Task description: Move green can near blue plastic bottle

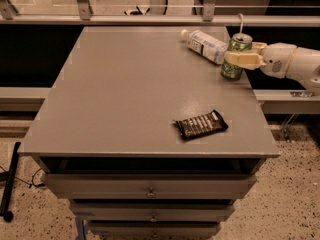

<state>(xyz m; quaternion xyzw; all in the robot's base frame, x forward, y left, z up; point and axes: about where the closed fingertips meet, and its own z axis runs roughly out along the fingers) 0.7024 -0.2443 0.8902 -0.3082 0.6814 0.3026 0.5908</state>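
The table [125, 84] top is smooth matt grey, and the snack wrapper [201, 124] well in front of the blue plastic bottle [205, 44] is dark, glossy film. The bottle is clear, shiny plastic with a white label; just beside it the green can [231, 72] is painted metal with a bright silver top, clasped by the smooth cream plastic fingers [243, 60] of the gripper [238, 56].

Dim light, gripper [240, 54] clasping green can [231, 70], far right
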